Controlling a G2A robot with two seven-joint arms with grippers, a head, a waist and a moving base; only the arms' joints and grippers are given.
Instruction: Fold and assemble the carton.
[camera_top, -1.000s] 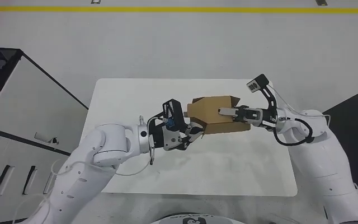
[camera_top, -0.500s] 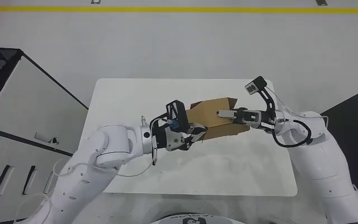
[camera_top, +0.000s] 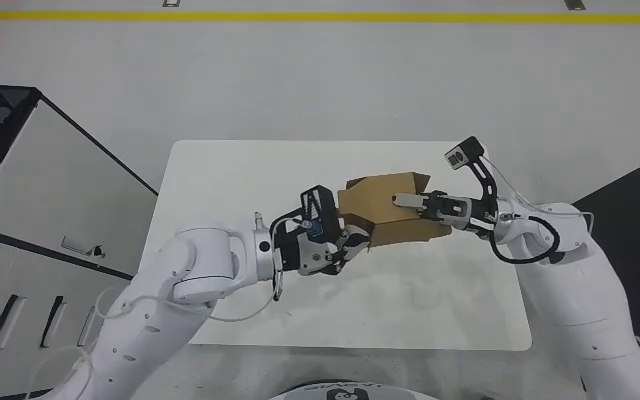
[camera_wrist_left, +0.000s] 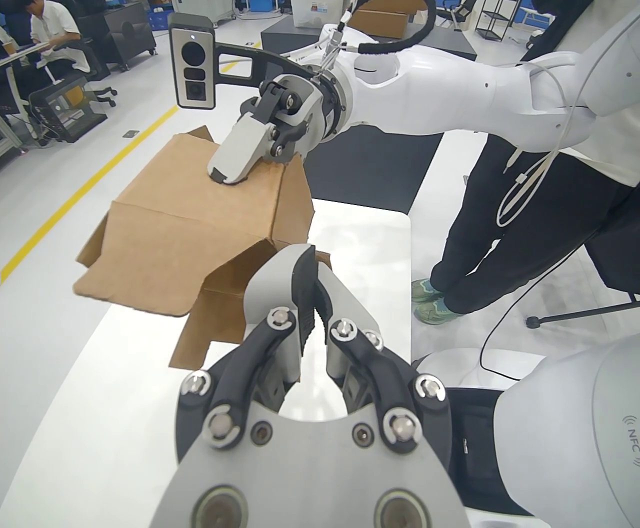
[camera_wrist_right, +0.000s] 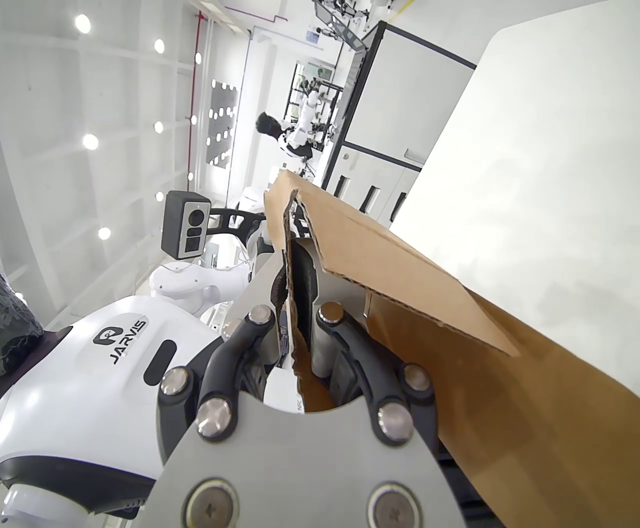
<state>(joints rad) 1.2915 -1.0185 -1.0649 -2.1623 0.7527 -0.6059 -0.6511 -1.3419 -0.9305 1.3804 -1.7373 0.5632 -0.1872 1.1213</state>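
Carton (camera_top: 380, 192), one: long axis spans my arms. Right end effector (camera_wrist_right: 300, 265) grips one wall; left end effector (camera_wrist_left: 313, 272), narrowed, empty, just beside its loose flaps.

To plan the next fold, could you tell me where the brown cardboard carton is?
In the top view, the carton is over the white table's middle, right pincer clamping its wall, left pincer beside it.

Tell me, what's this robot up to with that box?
A two-armed robot is assembling a brown cardboard carton over a white table. Its right gripper is clamped on one wall panel, holding it partly opened. The left gripper, shut, sits by the loose flaps at the other end. The flaps hang open.
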